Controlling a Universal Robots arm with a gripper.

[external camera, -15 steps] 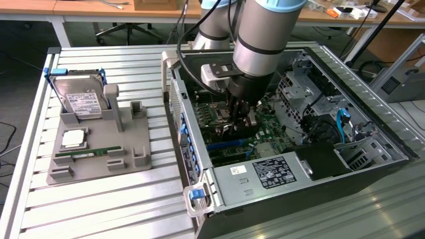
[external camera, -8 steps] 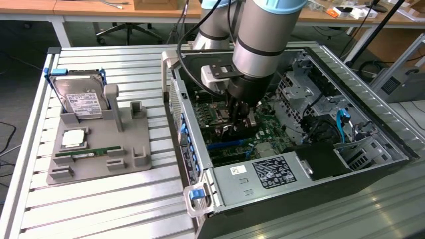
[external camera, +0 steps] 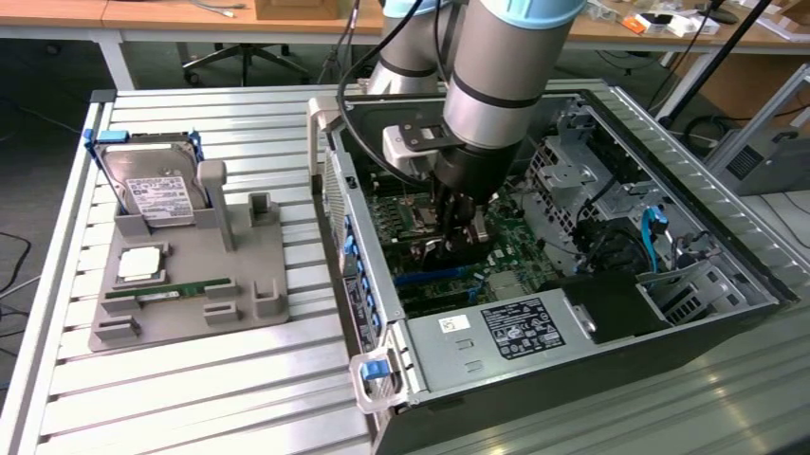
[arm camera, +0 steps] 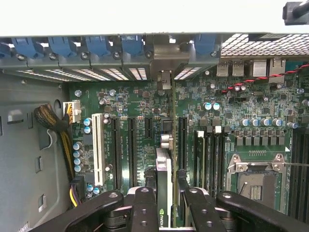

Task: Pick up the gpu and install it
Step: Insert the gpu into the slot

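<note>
Fingers [arm camera: 166,203] pinch the gpu [arm camera: 164,193] edge-on between them, over the motherboard [arm camera: 130,101].

Only NVIDIA on the gpu reads clearly: the hard drive's white label [external camera: 161,196] and the power supply's black label [external camera: 513,328] carry print too small to make out.

I see a slatted metal table [external camera: 190,379], wooden desks [external camera: 152,14] along the frame's top, office chair base [external camera: 241,62], dark floor [external camera: 38,85].
</note>
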